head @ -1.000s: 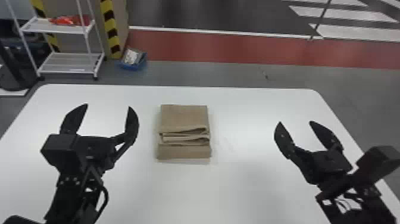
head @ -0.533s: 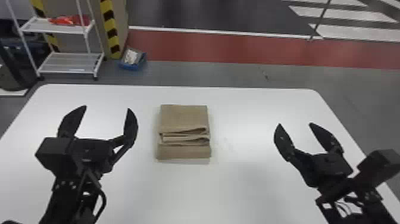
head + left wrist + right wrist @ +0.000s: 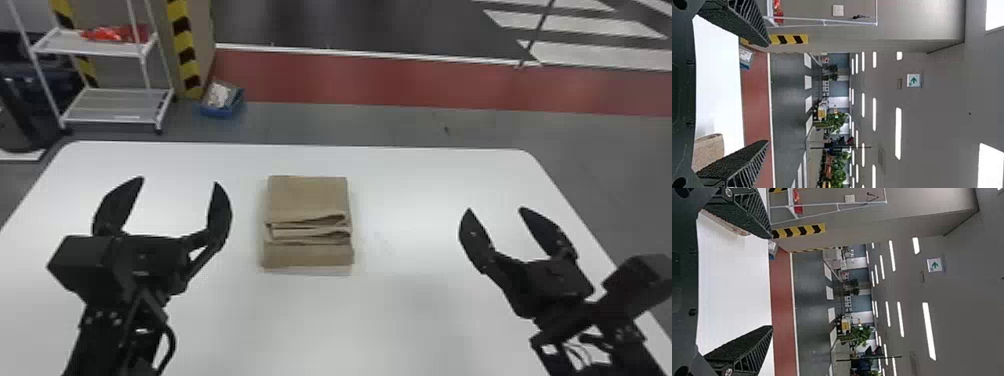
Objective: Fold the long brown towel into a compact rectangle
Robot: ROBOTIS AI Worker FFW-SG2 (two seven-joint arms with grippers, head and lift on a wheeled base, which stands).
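Observation:
The brown towel [image 3: 307, 197] lies folded in a compact, layered rectangle near the middle of the table, its stacked folds facing the robot. Left of it, my left gripper [image 3: 179, 181] stands open, apart from the cloth. My right gripper [image 3: 495, 210] is also open, well to the towel's right, holding nothing. In the left wrist view, the left gripper [image 3: 769, 93] has its fingers wide apart, with part of the towel [image 3: 709, 150] beside one finger. In the right wrist view, the right gripper [image 3: 772, 282] is spread, and an edge of the towel [image 3: 725, 222] shows beside one finger.
The white table [image 3: 320, 320] has rounded far corners. Beyond it on the floor stand a white wire shelf [image 3: 112, 105] with red items and a blue box [image 3: 221, 102], at the far left. A striped post [image 3: 184, 50] rises beside the shelf.
Over the last second my left arm has shifted slightly to the left in the head view. The right arm has moved very slightly, and the towel lies as before.

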